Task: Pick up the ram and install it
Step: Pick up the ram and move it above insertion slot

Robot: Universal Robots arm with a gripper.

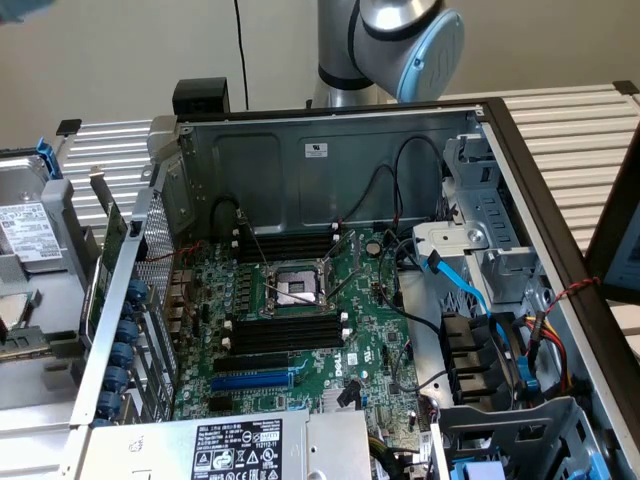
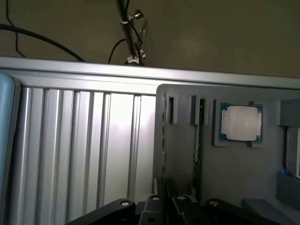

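In the wrist view my gripper [image 2: 165, 194] stands over a grey tray [image 2: 234, 173] with upright slots. Its fingers [image 2: 155, 206] are drawn close together. A thin green-edged ram [image 2: 164, 154] stands on edge beside the tray's outermost slot and runs straight out from between the fingers, which are shut on its near end. A second green stick [image 2: 197, 154] with a small white label stands in the neighbouring slot. In the exterior view the motherboard's black memory slots [image 1: 285, 330] lie beside the CPU socket [image 1: 295, 285], with a further bank [image 1: 285, 245] behind it.
A CPU chip [image 2: 241, 123] sits in a tray pocket beside the sticks. Ribbed aluminium table surface [image 2: 84, 154] borders the tray. The open computer case [image 1: 330, 170] holds cables, a blue expansion slot [image 1: 250, 380] and drive bays [image 1: 500, 360]. The arm's joint [image 1: 410, 40] rises behind the case.
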